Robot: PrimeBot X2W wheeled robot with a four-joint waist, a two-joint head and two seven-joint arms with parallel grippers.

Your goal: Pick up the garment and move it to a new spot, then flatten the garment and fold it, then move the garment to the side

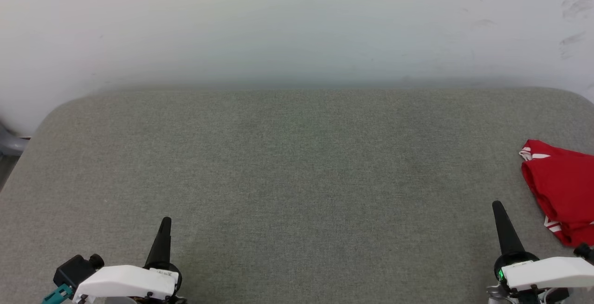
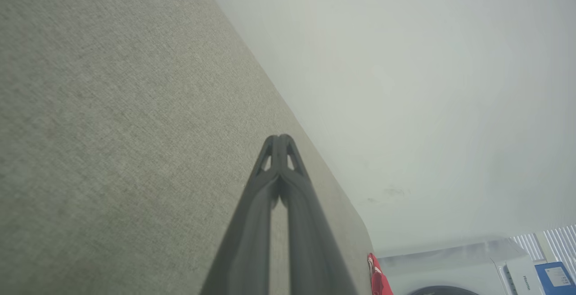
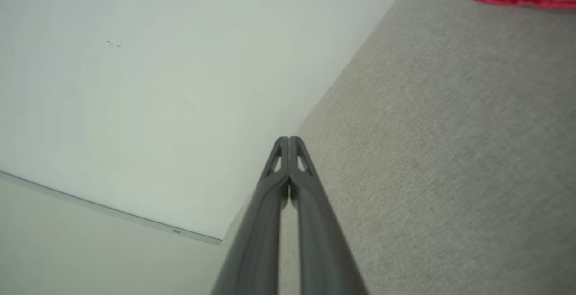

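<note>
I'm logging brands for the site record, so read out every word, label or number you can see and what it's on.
"Hisense": small and sideways on the white appliance in the left wrist view; likely reading.
White label on the blue box: too small to read.
The sticker behind the left tool: too blurred to read.
On the garment: only white trim shows, no letters readable.

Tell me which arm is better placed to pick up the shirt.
The right, most likely. The shirt lies at the right edge of the table, just beyond the right gripper, while the left gripper sits far across it. Both grippers are shut, so it would have to open first.
</note>
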